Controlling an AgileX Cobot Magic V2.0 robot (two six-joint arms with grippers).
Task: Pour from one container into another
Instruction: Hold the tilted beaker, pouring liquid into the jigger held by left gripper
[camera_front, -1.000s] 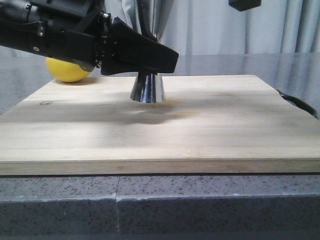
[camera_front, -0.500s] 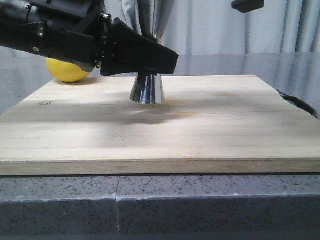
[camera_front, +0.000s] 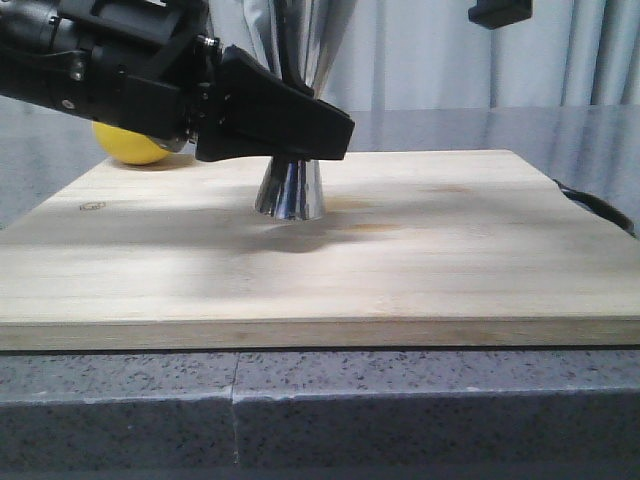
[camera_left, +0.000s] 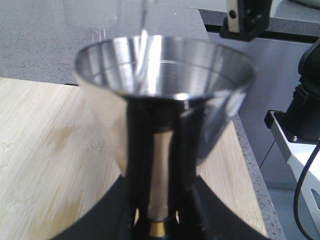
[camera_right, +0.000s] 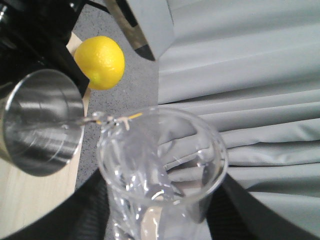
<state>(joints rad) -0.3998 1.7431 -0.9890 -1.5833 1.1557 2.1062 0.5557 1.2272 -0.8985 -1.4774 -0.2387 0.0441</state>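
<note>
My left gripper (camera_front: 300, 135) reaches in from the left and is shut on the waist of the steel jigger (camera_front: 290, 190). The jigger stands upright over the wooden board (camera_front: 420, 260). In the left wrist view the black fingers (camera_left: 135, 200) clamp the jigger (camera_left: 165, 80) just above its gold band (camera_left: 159, 228). A thin stream runs into its open cup. My right gripper (camera_right: 160, 220) is shut on the clear glass beaker (camera_right: 162, 165). The beaker is tilted with its lip over the jigger's (camera_right: 40, 125) mouth. Only a black part of the right arm (camera_front: 500, 12) shows in the front view.
A yellow lemon (camera_front: 130, 145) lies behind the left arm at the board's far left corner. A black cable (camera_front: 600, 212) curves past the board's right edge. Grey curtains (camera_front: 450, 50) hang behind, and a speckled stone counter (camera_front: 400, 410) lies in front.
The left gripper and jigger have shifted slightly left and lower in the front view. The right arm's visible part has drifted a little to the right and down.
</note>
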